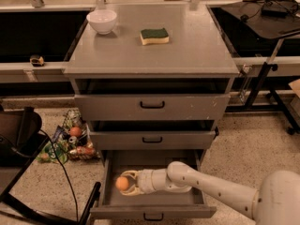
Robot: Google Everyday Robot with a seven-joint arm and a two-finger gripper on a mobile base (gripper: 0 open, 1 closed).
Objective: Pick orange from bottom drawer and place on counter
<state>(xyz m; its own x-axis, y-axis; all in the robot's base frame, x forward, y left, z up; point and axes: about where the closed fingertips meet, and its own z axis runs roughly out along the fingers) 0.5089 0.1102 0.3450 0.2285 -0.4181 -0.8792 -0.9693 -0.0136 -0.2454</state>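
Grab step: tool (124, 183), bottom-centre in the drawer (187, 213), looks clamped round the orange (122, 183), so next it needs lifting up to the worktop (197, 50).

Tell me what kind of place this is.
Probably a robot test lab, not a home: a grey metal cabinet between dark benches, cables, a speckled floor. The gripper grips an orange in the bottom drawer.

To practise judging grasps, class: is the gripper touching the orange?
Touching. The camera view shows the gripper, inside the open bottom drawer, with its fingers closed against the orange on both sides.
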